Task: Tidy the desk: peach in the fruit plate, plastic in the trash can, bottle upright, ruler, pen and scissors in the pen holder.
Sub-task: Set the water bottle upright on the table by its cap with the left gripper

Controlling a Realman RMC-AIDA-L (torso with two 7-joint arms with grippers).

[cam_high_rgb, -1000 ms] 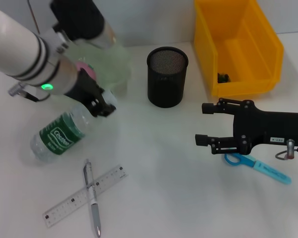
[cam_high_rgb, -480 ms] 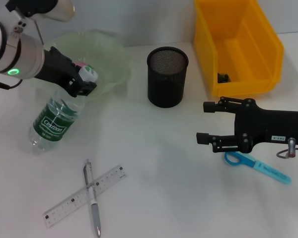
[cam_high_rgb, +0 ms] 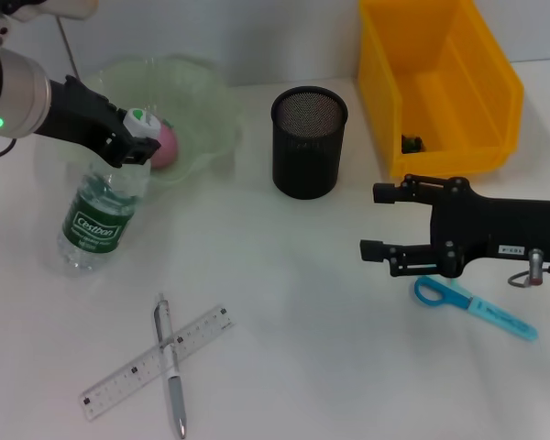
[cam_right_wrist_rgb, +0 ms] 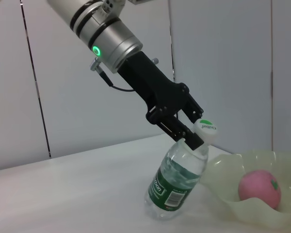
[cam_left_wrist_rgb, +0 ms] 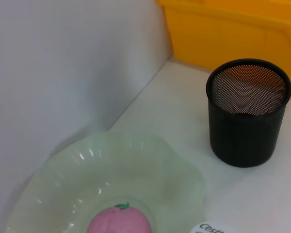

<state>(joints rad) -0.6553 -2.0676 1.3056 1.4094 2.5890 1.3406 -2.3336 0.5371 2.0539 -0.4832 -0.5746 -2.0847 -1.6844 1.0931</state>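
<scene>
Water bottle [cam_high_rgb: 99, 218]: clear, green label, tilted, base on desk, white cap [cam_high_rgb: 139, 120] beside fruit plate [cam_high_rgb: 206, 101] holding pink peach [cam_high_rgb: 164, 147].

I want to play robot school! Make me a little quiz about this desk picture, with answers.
1. True or false: the pink peach lies in the pale green fruit plate.
2. What does the left hand grip?
3. The blue-handled scissors are: A) in the black mesh pen holder; B) on the desk by the right hand.

Key: 1 true. 2 The tilted clear plastic bottle, at its neck. 3 B.
</scene>
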